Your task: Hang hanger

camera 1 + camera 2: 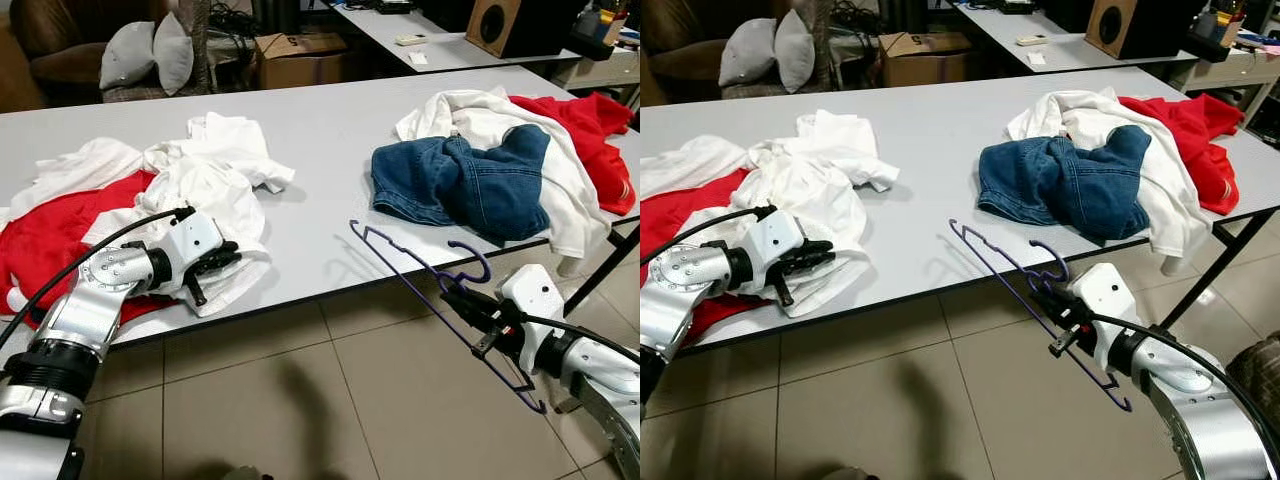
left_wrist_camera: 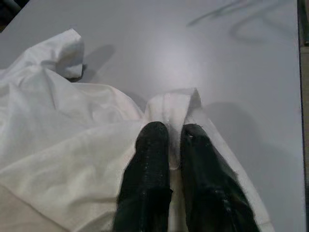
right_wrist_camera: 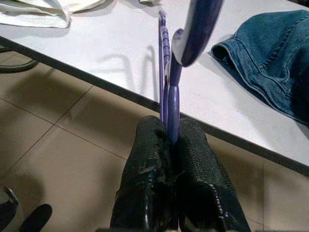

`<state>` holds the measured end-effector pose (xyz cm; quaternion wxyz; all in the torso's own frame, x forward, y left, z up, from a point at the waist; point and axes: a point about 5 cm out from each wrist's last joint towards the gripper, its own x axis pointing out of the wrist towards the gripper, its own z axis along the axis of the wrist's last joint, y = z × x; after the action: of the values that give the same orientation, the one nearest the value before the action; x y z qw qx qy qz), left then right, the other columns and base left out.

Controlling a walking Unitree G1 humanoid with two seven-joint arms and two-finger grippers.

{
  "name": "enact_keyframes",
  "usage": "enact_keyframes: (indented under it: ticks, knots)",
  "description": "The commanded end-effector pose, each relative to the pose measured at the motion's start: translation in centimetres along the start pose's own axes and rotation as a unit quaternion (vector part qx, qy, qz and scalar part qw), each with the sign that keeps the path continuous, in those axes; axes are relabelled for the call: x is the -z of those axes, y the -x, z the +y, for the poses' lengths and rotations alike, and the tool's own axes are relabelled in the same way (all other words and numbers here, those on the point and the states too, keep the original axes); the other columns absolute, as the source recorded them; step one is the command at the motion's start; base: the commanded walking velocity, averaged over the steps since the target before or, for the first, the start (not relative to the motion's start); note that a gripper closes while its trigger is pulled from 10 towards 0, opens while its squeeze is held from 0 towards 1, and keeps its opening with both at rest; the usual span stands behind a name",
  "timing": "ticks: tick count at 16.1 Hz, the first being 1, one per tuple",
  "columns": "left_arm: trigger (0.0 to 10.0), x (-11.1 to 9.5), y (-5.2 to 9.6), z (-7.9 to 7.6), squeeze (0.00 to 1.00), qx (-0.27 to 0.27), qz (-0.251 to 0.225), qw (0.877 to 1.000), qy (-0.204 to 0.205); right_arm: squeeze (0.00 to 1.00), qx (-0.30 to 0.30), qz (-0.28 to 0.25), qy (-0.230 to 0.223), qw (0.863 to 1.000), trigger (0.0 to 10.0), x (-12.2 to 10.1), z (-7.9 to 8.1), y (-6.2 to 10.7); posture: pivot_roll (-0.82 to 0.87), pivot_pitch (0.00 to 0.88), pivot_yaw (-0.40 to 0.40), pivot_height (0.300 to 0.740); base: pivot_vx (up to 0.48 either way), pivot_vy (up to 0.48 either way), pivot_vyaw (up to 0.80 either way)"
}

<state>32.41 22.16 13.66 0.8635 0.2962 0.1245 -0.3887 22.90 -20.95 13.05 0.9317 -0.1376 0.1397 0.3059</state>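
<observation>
The right gripper (image 1: 452,292), reaching toward 11 o'clock, clamps the purple hanger (image 1: 420,268) over the table (image 1: 320,140) edge, while the left gripper (image 1: 228,255) pinches the white shirt (image 1: 200,190).

The red garment (image 1: 40,250) at the left of the frame is cut off by the picture's edge and partly buried under the white clothes (image 1: 190,185). At the upper right, the red cloth (image 1: 590,140) lies partly under a white shirt (image 1: 560,180), and the speaker (image 1: 500,22) is cropped by the top edge.
</observation>
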Motion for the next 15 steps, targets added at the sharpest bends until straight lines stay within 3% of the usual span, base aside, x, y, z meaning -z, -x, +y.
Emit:
enact_keyframes:
  ticks: [1,7,10,12,13,14,15]
  knots:
    - [0.0,-0.3,0.0,-0.2,0.00,-0.009,-0.013,1.000,0.012,0.00,-0.003,-0.001,0.010,1.000,10.0,-0.2,0.0,-0.1,-0.05,0.000,-0.012,0.740,0.000,0.000,0.00]
    - [0.0,-0.1,-0.2,-1.1,0.00,-0.015,-0.020,0.999,0.034,0.00,0.001,-0.002,0.008,1.000,10.0,-0.4,0.0,-0.1,-0.04,0.000,-0.026,0.740,0.000,0.000,0.00]
    - [0.0,-4.1,-3.1,-0.5,0.00,-0.033,-0.100,0.992,0.074,0.00,0.006,-0.003,0.006,1.000,10.0,-0.3,0.0,-0.3,-0.04,0.000,-0.020,0.740,0.000,0.000,0.00]
    - [0.0,-10.2,-5.4,1.3,0.00,-0.053,-0.207,0.972,0.101,0.00,0.026,-0.007,0.007,1.000,10.0,-0.4,-0.4,-0.3,-0.04,0.000,-0.010,0.740,0.000,0.000,0.00]
    - [0.0,-11.8,-5.6,2.0,0.00,-0.061,-0.237,0.964,0.109,0.00,0.034,-0.007,0.009,0.999,10.0,-0.5,-0.6,-0.4,-0.06,0.000,0.002,0.740,0.000,0.000,0.00]
    - [0.0,-16.9,-4.6,5.4,0.00,-0.129,-0.339,0.922,0.137,0.00,0.062,-0.011,0.010,0.998,10.0,-0.6,-1.3,-0.2,-0.07,0.000,0.021,0.740,0.000,0.000,0.00]
    - [0.0,-18.1,-4.0,6.5,0.00,-0.151,-0.367,0.905,0.151,0.00,0.069,-0.013,0.009,0.998,10.0,-0.7,-1.4,-0.1,-0.07,0.000,0.021,0.740,0.000,0.000,0.00]
